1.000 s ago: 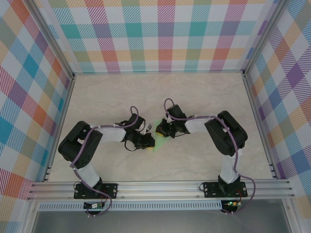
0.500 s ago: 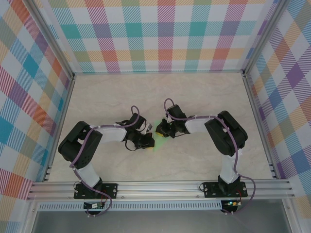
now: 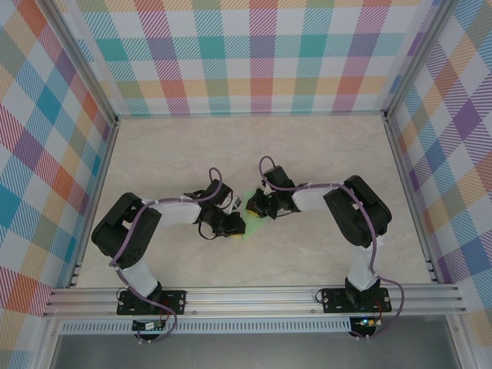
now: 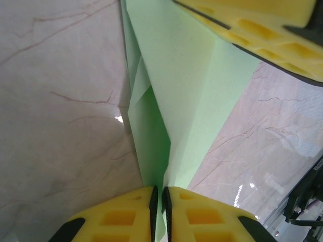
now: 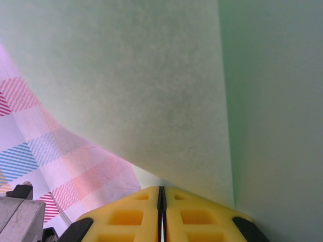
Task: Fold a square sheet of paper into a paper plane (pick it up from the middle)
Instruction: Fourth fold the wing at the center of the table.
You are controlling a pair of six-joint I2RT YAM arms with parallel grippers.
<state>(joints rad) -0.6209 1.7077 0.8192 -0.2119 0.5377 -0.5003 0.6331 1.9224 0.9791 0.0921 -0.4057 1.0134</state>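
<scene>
The pale mint-green sheet of paper (image 3: 250, 228) is folded into a narrow layered wedge with a centre crease, and hangs between the two arms at mid-table. My left gripper (image 3: 233, 225) is shut on its near end. In the left wrist view the paper (image 4: 181, 75) runs from between my yellow fingertips (image 4: 161, 194) up to the right gripper's fingers (image 4: 272, 45). My right gripper (image 3: 252, 206) is shut at the paper's far end. In the right wrist view the paper (image 5: 151, 75) rises straight from the closed fingertips (image 5: 161, 189).
A marble-patterned tabletop (image 3: 323, 154) lies under both arms, walled in by plaid panels (image 3: 254, 54) on three sides. An aluminium rail (image 3: 254, 296) carries the arm bases along the near edge. Both elbows are bent outward, left (image 3: 127, 227) and right (image 3: 357, 204).
The left wrist has shifted very slightly. The paper and the right arm are where they were.
</scene>
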